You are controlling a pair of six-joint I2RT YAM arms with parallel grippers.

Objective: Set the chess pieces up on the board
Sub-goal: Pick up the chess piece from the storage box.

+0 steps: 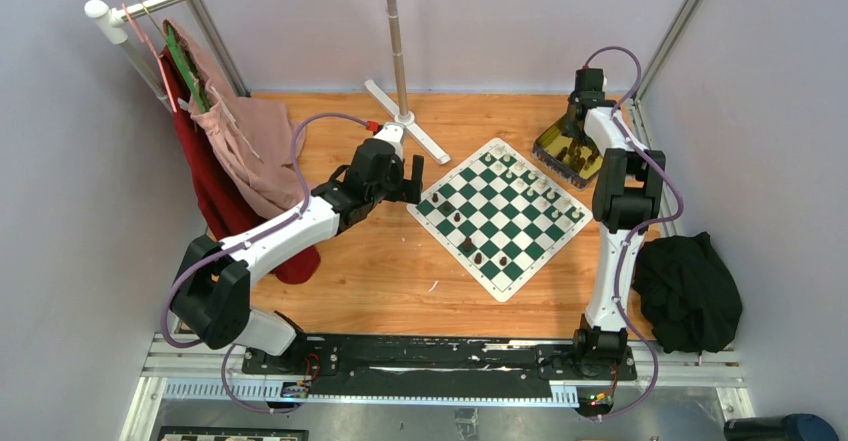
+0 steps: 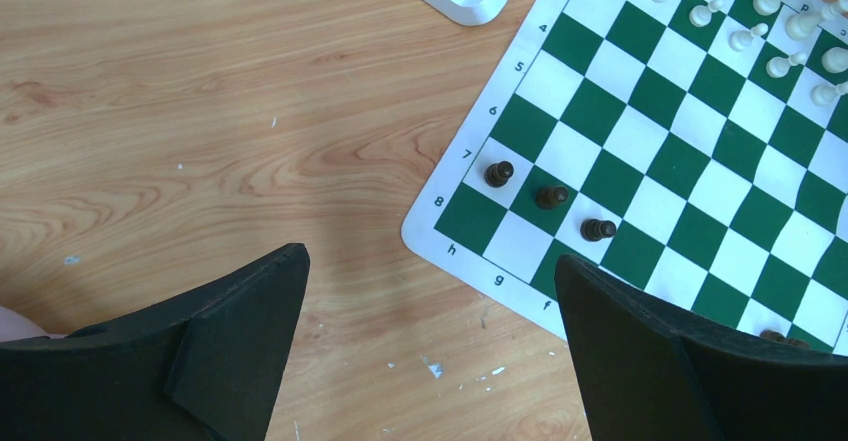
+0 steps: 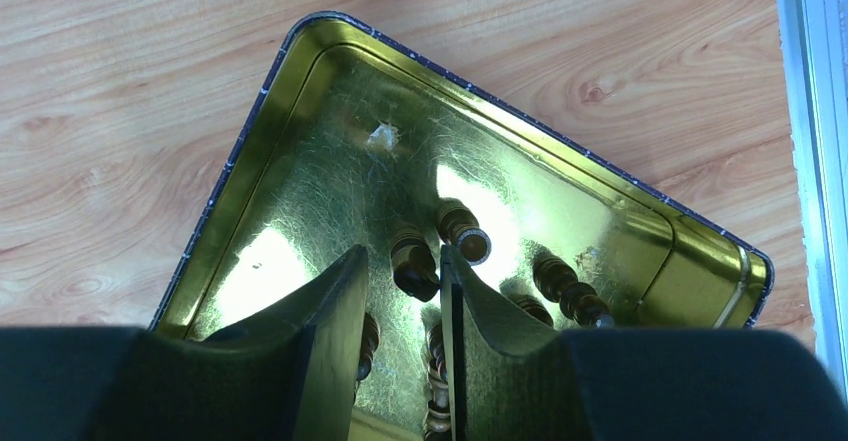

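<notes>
- Just off the left corner of the board: left gripper spread full wide, pinching nothing, only bare wood and the board's corner between its fingers.
- On the board, along its near-left edge: a short row of dark pawns, upright, one to a square, with more dark pieces trailing toward the near corner.
- Over at the board's far-right edge: white pieces standing in their ranks, that side looking largely filled.
- Past that far-right edge, just beside the board: gold tin, open, with more brown pieces lying on their sides inside.
- Directly over the tin: right gripper, drawn in to a narrow slot, tips down near the tin floor and straddling one lying dark piece. Sliver of gap on one side, so no firm pinch to report; contact on the other pad impossible to call.
- Key relation: piece dead ahead between the tips, long axis roughly along the fingers, good for a squeeze across its narrow body.
- Plainly the right arm's job, with the left arm well apart on the board's opposite side.
- Likely next: pinch, lift, carry toward the board's dark side. Tricky part, probably: getting a piece gripped lying down to stand upright.
</notes>
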